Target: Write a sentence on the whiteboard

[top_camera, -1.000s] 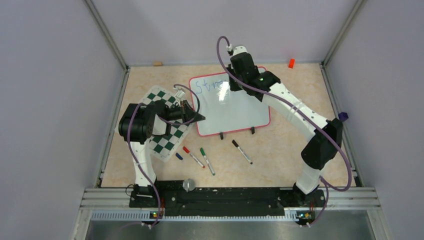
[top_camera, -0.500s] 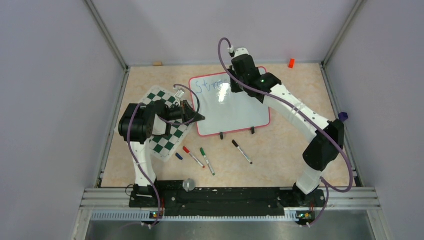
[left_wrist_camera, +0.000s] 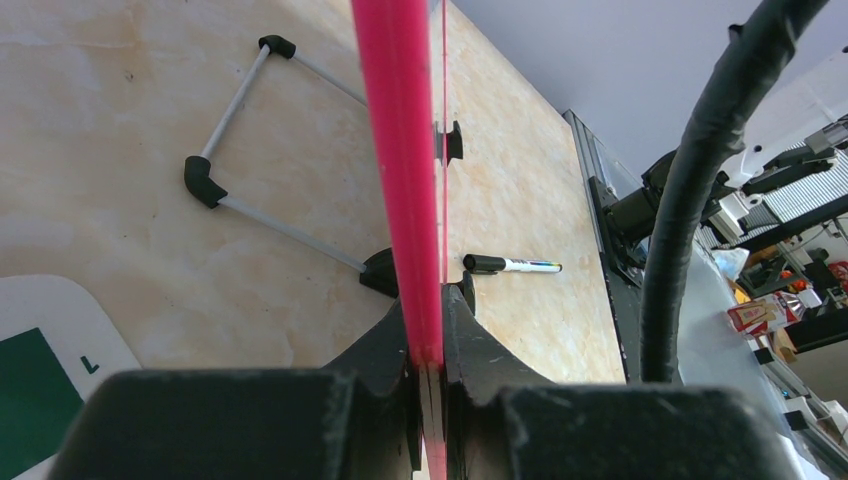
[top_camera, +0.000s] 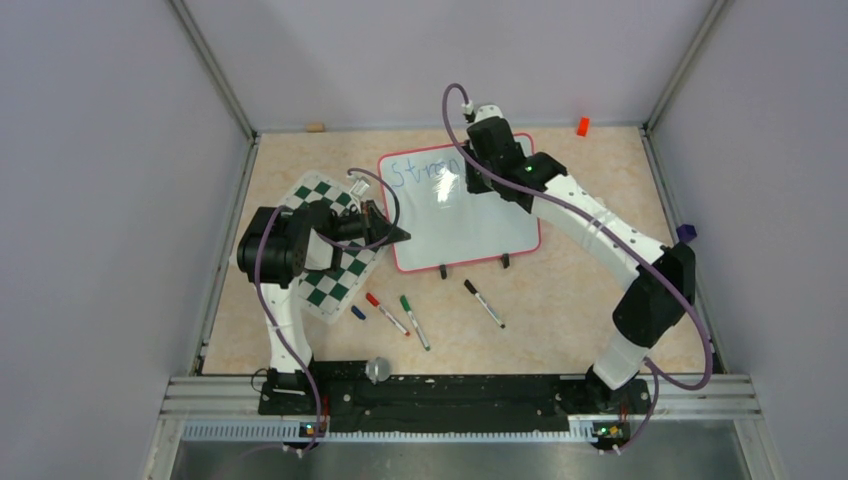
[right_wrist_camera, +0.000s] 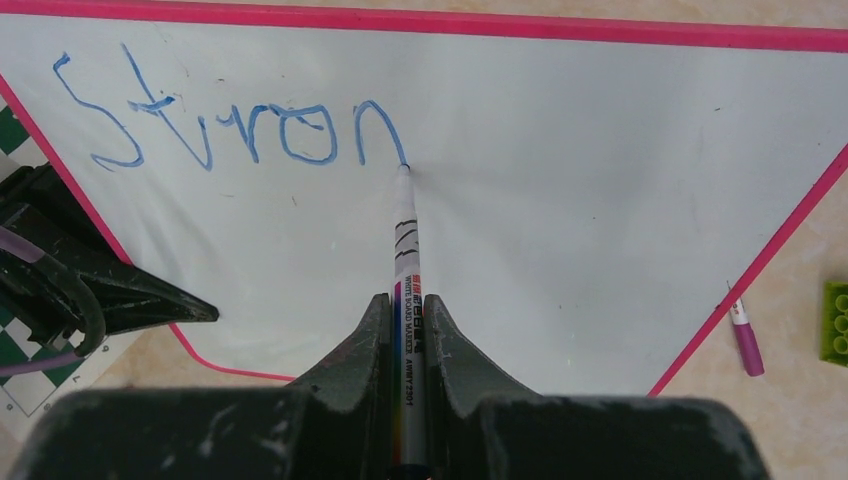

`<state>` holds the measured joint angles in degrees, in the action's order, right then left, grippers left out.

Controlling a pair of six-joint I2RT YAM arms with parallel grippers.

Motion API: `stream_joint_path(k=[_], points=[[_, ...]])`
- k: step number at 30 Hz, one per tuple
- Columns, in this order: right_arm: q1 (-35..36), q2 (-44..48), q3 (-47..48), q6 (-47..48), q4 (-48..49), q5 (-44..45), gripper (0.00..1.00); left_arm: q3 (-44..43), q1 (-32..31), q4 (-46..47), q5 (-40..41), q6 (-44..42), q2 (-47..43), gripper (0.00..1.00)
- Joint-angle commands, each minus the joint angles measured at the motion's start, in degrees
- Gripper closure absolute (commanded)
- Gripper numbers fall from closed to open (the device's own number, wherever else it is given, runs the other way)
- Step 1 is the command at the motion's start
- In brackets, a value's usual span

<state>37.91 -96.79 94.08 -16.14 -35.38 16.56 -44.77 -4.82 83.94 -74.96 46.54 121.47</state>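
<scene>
Pressing a marker [right_wrist_camera: 404,230] tip-down on the whiteboard [top_camera: 470,215], the right fingers [right_wrist_camera: 380,320] are closed tight around the marker's barrel, and its tip touches the end of the last blue stroke. The sentence [right_wrist_camera: 230,125] reads "Stron" so far, a single line of blue handwriting along the whiteboard's far edge, toward its far-left corner, while the remaining white surface is bare. At the whiteboard's left edge the left fingers [left_wrist_camera: 460,330] are pinched shut on the red-pink frame [left_wrist_camera: 400,150], which runs straight up between them in the left wrist view. The whiteboard sits on the table [top_camera: 580,260], its two black clips [top_camera: 443,271] on the near long edge. A green-and-white chessboard mat [top_camera: 330,275] lies just left of the whiteboard, under the left arm. Three loose markers lie on the table near the whiteboard's near edge — a red-capped one [top_camera: 387,313], a green-capped one [top_camera: 415,322] and a black-capped one [top_camera: 484,303] — with a small blue cap [top_camera: 358,312] to their left. Beyond the whiteboard's far-right corner sits a small orange object [top_camera: 582,126]. In the right wrist view a green brick [right_wrist_camera: 836,322] and a pink pen-like piece [right_wrist_camera: 744,340] lie just outside the whiteboard's frame.
</scene>
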Motion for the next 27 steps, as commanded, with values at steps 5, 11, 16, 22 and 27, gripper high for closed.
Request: stream_joint_path(k=[5, 11, 16, 22, 27], points=[[-1.6, 1.5, 2.1, -0.4, 0.0, 0.4, 1.0, 0.0, 0.6, 8.9, 0.7, -5.6, -0.2, 0.95], [-2.0, 2.3, 4.7, -0.5, 0.1, -0.7, 1.0, 0.0, 0.6, 8.9, 0.8, -5.5, -0.2, 0.95], [-2.6, 2.4, 4.8, -0.1, 0.4, -0.2, 1.0, -0.1, 0.6, 8.9, 0.7, -5.5, -0.2, 0.95], [-3.5, 1.9, 5.7, 0.6, 0.4, -0.1, 1.0, -0.1, 0.6, 8.9, 0.7, -5.6, -0.3, 0.95], [-3.8, 1.1, 7.1, 1.2, 0.4, -0.6, 1.0, 0.0, 0.6, 8.9, 0.7, -5.6, -0.2, 0.95]])
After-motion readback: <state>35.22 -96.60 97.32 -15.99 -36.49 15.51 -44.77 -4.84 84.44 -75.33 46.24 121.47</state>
